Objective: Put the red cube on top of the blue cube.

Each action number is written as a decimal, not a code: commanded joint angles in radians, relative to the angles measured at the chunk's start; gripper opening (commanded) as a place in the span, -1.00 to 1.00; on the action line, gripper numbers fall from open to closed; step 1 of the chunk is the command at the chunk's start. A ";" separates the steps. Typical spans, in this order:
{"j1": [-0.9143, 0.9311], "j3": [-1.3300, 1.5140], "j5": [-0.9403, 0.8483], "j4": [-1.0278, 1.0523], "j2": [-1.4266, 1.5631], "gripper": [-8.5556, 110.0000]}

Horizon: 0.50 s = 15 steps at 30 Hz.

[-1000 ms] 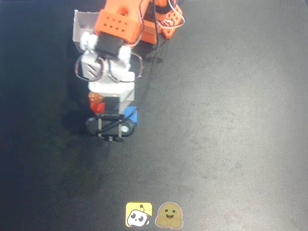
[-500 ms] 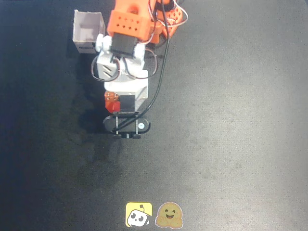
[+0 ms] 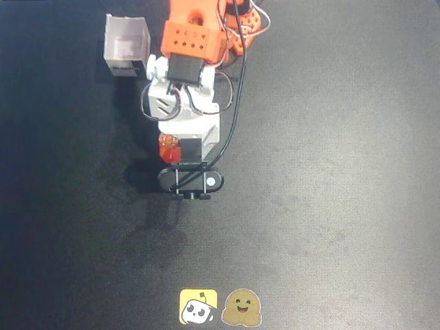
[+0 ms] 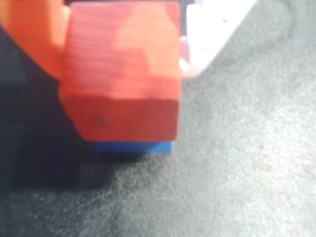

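Note:
In the wrist view the red cube (image 4: 121,74) fills the upper left. My gripper (image 4: 121,66) is shut on it, an orange finger (image 4: 29,34) on its left and a white finger (image 4: 212,29) on its right. Just past the red cube's lower edge shows a thin strip of the blue cube (image 4: 133,146), which lies directly beneath; whether the two touch I cannot tell. Overhead, only a bit of the red cube (image 3: 167,148) shows at the gripper (image 3: 169,152), and the arm hides the blue cube.
A white open-topped box (image 3: 126,45) stands at the upper left, beside the arm's base. Two stickers (image 3: 199,306) lie at the bottom edge of the dark mat (image 3: 330,206).
The arm has swung to the right in the overhead view, carrying the red cube. The blue cube, seen beside the gripper one second ago, is now covered by the arm.

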 commanded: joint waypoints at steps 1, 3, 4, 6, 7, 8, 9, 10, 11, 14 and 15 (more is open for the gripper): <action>-0.005 0.005 0.009 -0.012 0.054 -0.74; -0.002 0.011 0.009 -0.012 0.063 -0.74; -0.002 0.014 0.009 -0.012 0.067 -0.74; 0.002 0.018 0.009 -0.012 0.077 -0.74; 0.002 0.021 0.009 -0.012 0.080 -0.74; 0.002 0.023 0.011 -0.012 0.084 -0.74; 0.005 0.025 0.014 -0.012 0.086 -0.74; 0.006 0.025 0.014 -0.012 0.089 -0.74; 0.008 0.025 0.014 -0.012 0.091 -0.74; 0.011 0.025 0.018 -0.012 0.091 -0.74; 0.012 0.025 0.018 -0.015 0.087 -0.74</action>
